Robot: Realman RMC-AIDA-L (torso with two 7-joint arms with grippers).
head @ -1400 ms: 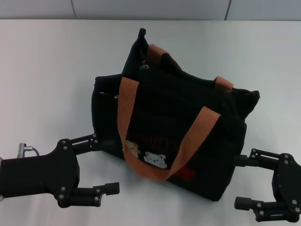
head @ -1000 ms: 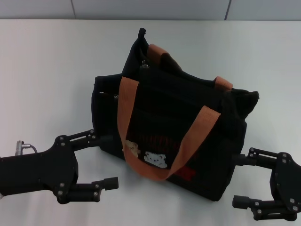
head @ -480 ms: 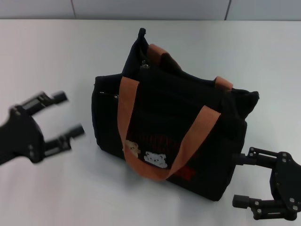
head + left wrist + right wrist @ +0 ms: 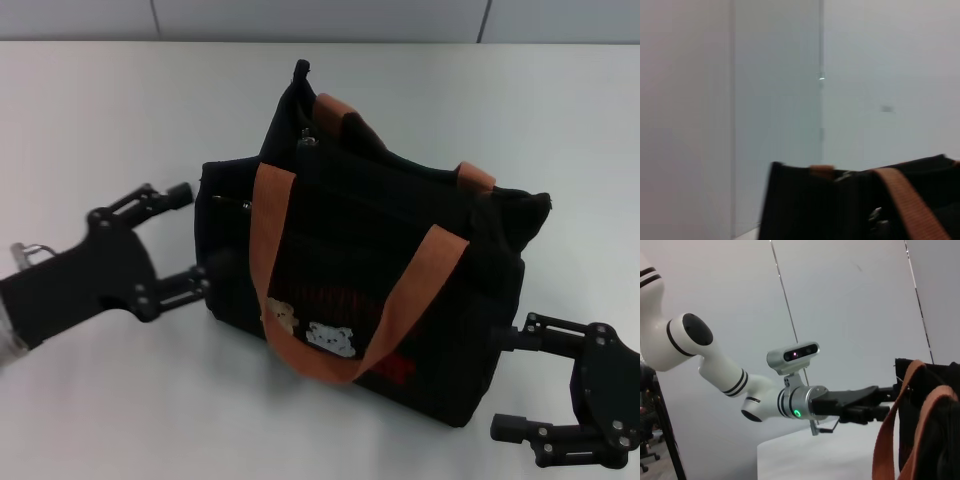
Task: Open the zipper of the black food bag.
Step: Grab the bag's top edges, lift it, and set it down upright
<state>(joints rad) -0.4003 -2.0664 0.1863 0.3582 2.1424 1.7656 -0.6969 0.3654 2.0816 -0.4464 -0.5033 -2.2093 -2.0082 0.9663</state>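
The black food bag (image 4: 360, 230) stands in the middle of the white table, with two orange-brown handles (image 4: 268, 240) and bear patches on its front. Its zipper runs along the closed top mouth, with a small metal pull (image 4: 309, 141) near the far left end. My left gripper (image 4: 188, 238) is open right beside the bag's left end panel, one finger high and one low. At the bag's near right corner my right gripper (image 4: 507, 383) is open, holding nothing. The left wrist view shows the bag's top (image 4: 805, 205). The right wrist view shows the left gripper (image 4: 867, 402) at the bag's (image 4: 940, 385) edge.
A short pocket zipper with a silver pull (image 4: 246, 206) sits on the bag's left front. The white tabletop (image 4: 120, 120) spreads around the bag, with a grey wall (image 4: 320, 18) behind it.
My left gripper swung from the near left of the table up and in to the bag's left end. The right gripper and the bag have barely moved.
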